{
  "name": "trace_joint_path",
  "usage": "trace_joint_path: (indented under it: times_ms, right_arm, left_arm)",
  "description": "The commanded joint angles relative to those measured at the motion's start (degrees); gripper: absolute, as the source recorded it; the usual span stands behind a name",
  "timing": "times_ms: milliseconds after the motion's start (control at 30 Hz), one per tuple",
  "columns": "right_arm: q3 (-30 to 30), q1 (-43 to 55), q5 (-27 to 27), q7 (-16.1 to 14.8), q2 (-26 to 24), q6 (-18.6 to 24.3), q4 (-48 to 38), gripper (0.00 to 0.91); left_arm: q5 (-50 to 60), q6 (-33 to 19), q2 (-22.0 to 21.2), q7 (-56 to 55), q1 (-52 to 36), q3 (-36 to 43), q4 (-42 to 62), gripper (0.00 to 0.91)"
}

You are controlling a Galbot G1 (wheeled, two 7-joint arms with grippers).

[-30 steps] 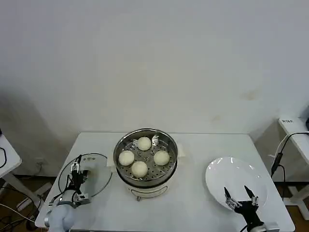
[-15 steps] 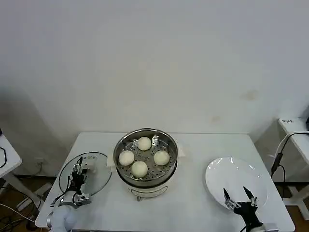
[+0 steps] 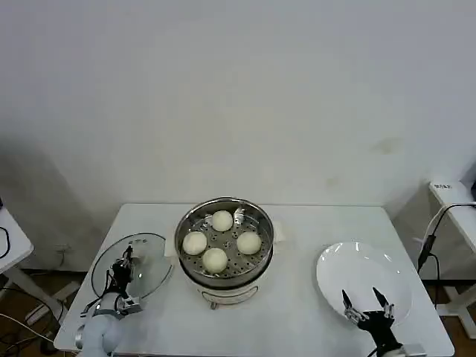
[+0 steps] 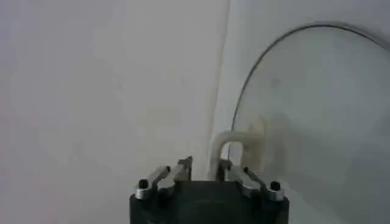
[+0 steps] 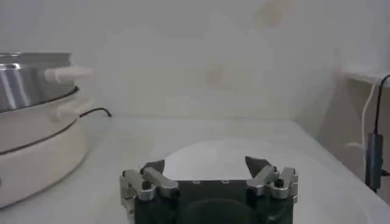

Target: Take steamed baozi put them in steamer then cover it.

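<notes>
All four steamed baozi (image 3: pixel 222 239) sit inside the steamer (image 3: pixel 224 249) mid-desk. The cover (image 3: pixel 141 262) lies flat on the desk (image 3: pixel 297 305) to its left, and the left tool (image 4: pixel 204 170) is clamped on its handle (image 4: pixel 239 145). Right tool (image 3: pixel 366 305) hangs over the white plate (image 3: pixel 363 272), fingers spread apart.

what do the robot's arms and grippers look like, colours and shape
Both match: a black block body carrying two short silver-grey metal fingers fastened with dark screws. The left gripper sits on a rounded pale grey arm link. The right gripper has dark, pointed fingertips on its silver fingers.
</notes>
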Motion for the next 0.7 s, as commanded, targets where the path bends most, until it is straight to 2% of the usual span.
trace_joint_path:
  times_ms: [33, 367, 467, 700]
  right_arm:
    - [0.2, 0.2, -0.1, 0.0, 0.0, 0.1, -0.2, 0.907]
    - [0.7, 1.4, 0.8, 0.7, -0.9, -0.2, 0.0, 0.907]
    - [0.6, 2.3, 0.6, 1.0, -0.9, -0.1, 0.0, 0.907]
    - [-0.1, 5.4, 0.5, 1.4, -1.2, -0.5, -0.2, 0.907]
  left_arm:
    - [-0.1, 0.1, -0.2, -0.4, 0.6, -0.1, -0.6, 0.0]
    - [-0.2, 6.9, -1.1, 1.1, 5.8, -0.4, -13.6, 0.0]
    - [-0.7, 12.6, -0.9, 2.5, 8.7, -0.9, -19.7, 0.0]
    - [-2.2, 16.4, 0.5, 4.6, 14.4, -2.9, -29.9, 0.0]
